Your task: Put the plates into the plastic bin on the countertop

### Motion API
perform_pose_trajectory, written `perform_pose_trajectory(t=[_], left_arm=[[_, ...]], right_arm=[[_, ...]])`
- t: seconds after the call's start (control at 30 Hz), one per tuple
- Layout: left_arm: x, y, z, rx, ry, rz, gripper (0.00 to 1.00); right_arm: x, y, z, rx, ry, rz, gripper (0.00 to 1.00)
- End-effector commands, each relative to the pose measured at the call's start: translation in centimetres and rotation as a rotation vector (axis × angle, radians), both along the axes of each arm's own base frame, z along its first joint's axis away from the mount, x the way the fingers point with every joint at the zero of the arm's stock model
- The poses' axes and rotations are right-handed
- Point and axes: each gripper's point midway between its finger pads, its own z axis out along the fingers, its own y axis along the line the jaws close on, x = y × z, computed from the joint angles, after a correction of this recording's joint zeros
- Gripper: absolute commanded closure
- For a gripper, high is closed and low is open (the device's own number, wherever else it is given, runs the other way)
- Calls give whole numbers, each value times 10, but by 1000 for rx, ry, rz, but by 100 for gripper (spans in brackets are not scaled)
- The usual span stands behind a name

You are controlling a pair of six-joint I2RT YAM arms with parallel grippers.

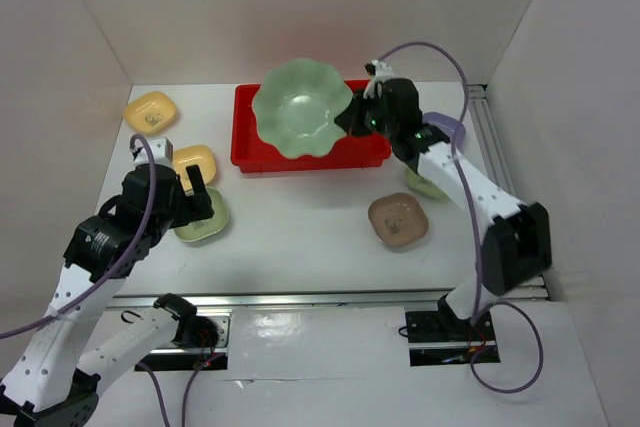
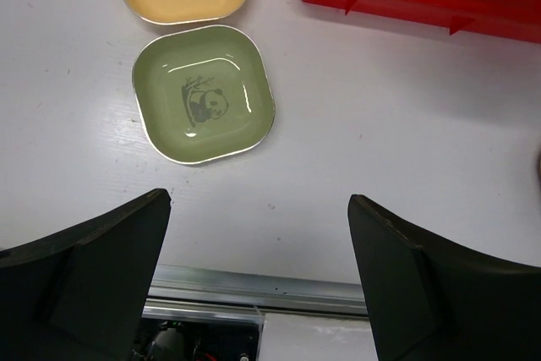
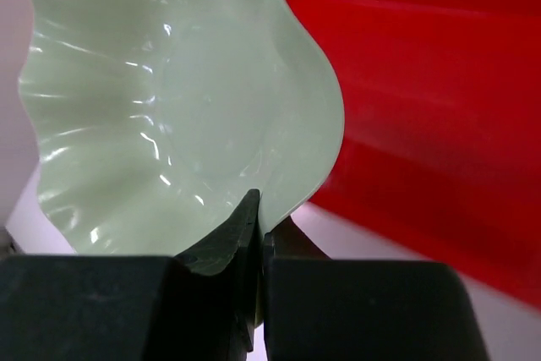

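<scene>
The large pale-green scalloped plate [image 1: 300, 107] hangs tilted over the red plastic bin [image 1: 345, 159]. My right gripper [image 1: 352, 117] is shut on the plate's right rim. In the right wrist view the rim of that plate [image 3: 169, 99] is pinched in the gripper [image 3: 262, 217], with the bin [image 3: 423, 107] behind. My left gripper [image 1: 190, 192] stands open over the countertop [image 1: 300, 227], just short of a light green plate [image 2: 203, 95]. Nothing lies between its fingers [image 2: 101, 268].
Two yellow plates [image 1: 151, 111] [image 1: 194, 162] lie left of the bin. A brownish-pink plate [image 1: 398, 219] sits front right. A lavender plate [image 1: 447, 128] and a pale green rim [image 1: 425, 185] show under the right arm. White walls enclose the surface, with a metal rail [image 1: 330, 297] in front.
</scene>
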Motion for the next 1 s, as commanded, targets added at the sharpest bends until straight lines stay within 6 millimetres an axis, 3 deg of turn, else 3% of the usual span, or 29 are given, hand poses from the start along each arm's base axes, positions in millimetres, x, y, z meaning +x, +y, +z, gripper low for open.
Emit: perform_pose_trajectory(t=[0.0, 0.03, 0.07, 0.1, 0.17, 0.2, 0.27, 0.3, 0.33, 0.57, 0.6, 0.87, 0.97], left_arm=[[1, 0, 7, -18, -43, 7, 0], [1, 0, 7, -18, -43, 7, 0], [1, 0, 7, -18, -43, 7, 0], [-1, 1, 9, -22, -53, 7, 0], [-2, 0, 15, -31, -71, -2, 0], [-3, -2, 15, -31, -71, -11, 0], [-4, 0, 17, -31, -83, -4, 0], [-4, -1, 17, -31, -83, -13, 0], [-5, -2, 13, -22, -75, -15, 0], [-5, -2, 13, -17, -78, -17, 0], [-3, -3, 8, -9, -61, -17, 0], [-1, -6, 5, -11, -50, -26, 0], [-1, -6, 5, -11, -50, -26, 0]], right_arm=[[63, 19, 2, 103, -8, 14, 100], [79, 27, 16, 132, -28, 9, 100], [92, 26, 7, 138, -8, 3, 100], [106, 34, -26, 121, 47, 11, 100], [131, 28, -30, 134, 48, -19, 100], [139, 31, -59, 116, 97, -22, 100], [154, 17, -76, 117, 131, -50, 100], [156, 15, -95, 121, 173, -54, 100], [162, 8, -97, 140, 178, -63, 100], [164, -1, -147, 112, 281, -65, 100], [165, 1, -142, 118, 273, -56, 99], [166, 2, -165, 111, 319, -17, 82], [167, 2, -163, 105, 314, -13, 62]])
